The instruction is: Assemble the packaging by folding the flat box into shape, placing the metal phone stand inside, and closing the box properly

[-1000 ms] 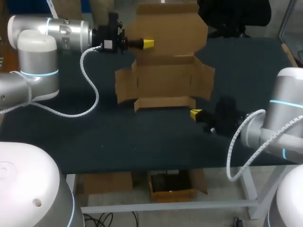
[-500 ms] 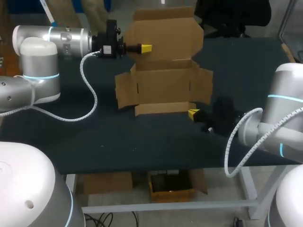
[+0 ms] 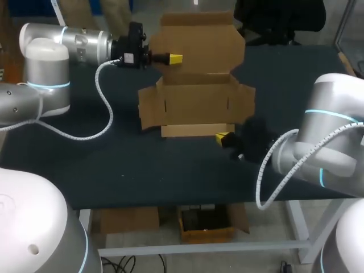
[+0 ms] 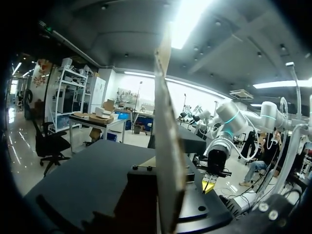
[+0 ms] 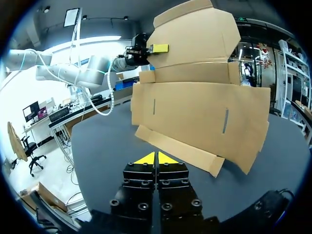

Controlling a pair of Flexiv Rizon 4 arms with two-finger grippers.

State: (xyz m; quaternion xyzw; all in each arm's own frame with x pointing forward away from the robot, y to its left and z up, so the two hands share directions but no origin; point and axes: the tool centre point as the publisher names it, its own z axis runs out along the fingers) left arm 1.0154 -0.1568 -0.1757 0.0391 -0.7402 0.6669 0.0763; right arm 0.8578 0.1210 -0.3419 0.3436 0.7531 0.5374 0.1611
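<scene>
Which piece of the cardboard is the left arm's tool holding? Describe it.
On the dark table lies a flat brown cardboard box. Its farthest panel, pinched by the left tool, is the largest and the only one lifted high; the other flaps lie low.

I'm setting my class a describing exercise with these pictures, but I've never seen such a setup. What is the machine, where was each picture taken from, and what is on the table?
The machine is a robot: a left arm and a right arm at a dark table. One picture looks down from a camera above and behind the robot; the two round ones come from cameras on the arms' wrists, looking along the fingers. On the table lies a cardboard box, opened out, side flaps spread. The left gripper, yellow-tipped, is shut on the box's lid panel, holding it up off the table. The right gripper is shut on nothing, close to the box's near flap.
</scene>
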